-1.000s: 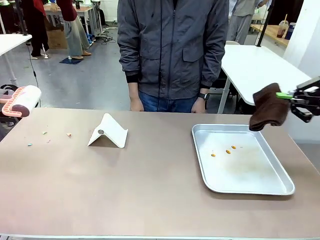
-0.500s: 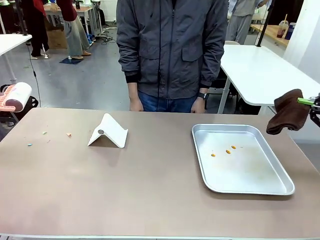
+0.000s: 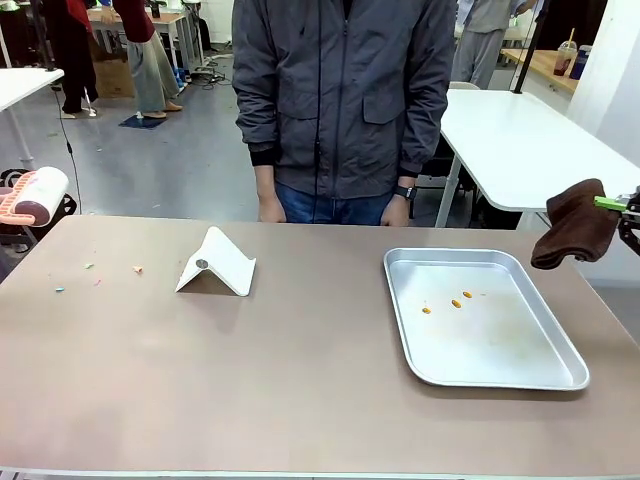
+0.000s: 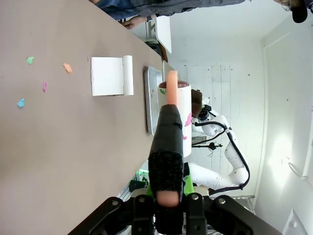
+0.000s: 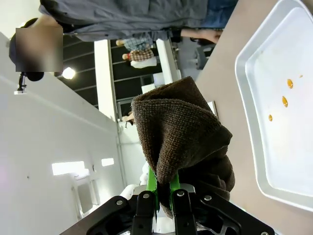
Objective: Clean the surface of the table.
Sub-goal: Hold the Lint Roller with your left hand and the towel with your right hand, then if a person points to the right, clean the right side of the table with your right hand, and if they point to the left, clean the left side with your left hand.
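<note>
The brownish-tan table carries small coloured scraps near its far left corner. Off the table's left edge hangs a lint roller with a pink frame. In the left wrist view my left gripper is shut on the lint roller's handle, with the scraps on the table ahead. My right gripper holds a brown cloth in the air past the table's right edge. The right wrist view shows that gripper shut on the cloth.
A silver tray with three orange bits lies on the right half. A white folded stand sits left of centre. A person stands at the far edge, both hands near it. White tables stand beyond.
My right gripper has carried the brown cloth rightward, from the tray's far right corner to beyond the table's edge. The lint roller has drawn back a little to the left.
</note>
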You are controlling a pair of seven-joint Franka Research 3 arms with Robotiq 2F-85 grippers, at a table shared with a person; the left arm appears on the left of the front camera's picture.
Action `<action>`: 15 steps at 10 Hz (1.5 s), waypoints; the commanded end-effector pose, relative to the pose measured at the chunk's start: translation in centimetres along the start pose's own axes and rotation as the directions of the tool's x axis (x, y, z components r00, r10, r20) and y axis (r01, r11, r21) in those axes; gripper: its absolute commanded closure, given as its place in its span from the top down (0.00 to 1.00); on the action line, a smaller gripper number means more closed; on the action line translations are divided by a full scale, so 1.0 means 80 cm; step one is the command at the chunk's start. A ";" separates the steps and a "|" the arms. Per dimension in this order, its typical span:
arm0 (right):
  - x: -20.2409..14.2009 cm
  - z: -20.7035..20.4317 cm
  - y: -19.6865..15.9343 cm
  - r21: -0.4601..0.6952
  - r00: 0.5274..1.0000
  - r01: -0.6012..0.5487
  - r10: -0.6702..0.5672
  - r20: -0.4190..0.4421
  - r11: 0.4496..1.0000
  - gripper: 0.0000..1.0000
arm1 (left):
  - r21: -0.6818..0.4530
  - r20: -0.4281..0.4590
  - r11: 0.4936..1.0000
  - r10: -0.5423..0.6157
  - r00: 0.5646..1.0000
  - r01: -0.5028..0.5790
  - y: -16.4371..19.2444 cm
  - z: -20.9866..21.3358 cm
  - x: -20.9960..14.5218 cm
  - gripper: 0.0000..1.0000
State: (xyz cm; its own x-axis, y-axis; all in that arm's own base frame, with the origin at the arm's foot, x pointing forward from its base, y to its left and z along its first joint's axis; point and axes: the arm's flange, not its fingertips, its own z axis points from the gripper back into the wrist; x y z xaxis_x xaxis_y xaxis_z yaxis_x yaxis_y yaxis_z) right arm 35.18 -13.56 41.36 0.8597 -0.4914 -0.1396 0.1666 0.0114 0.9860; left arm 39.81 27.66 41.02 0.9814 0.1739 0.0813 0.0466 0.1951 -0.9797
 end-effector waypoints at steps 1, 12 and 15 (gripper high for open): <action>0.000 0.002 0.004 0.011 1.000 0.001 -0.001 -0.003 1.000 0.00 | 0.008 -0.010 1.000 -0.007 1.000 0.007 -0.001 0.000 -0.003 0.00; 0.000 0.002 0.004 0.011 1.000 0.001 -0.001 -0.003 1.000 0.00 | 0.008 -0.010 1.000 -0.007 1.000 0.007 -0.001 0.000 -0.003 0.00; 0.000 0.002 0.004 0.011 1.000 0.001 -0.001 -0.003 1.000 0.00 | 0.008 -0.010 1.000 -0.007 1.000 0.007 -0.001 0.000 -0.003 0.00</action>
State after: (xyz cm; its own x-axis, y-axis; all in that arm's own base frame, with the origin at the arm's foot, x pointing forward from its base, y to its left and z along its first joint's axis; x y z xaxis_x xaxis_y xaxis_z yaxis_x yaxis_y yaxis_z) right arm 35.17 -13.56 41.36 0.8597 -0.4914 -0.1396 0.1666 0.0114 0.9860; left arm 39.81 27.66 41.02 0.9814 0.1739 0.0813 0.0466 0.1952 -0.9797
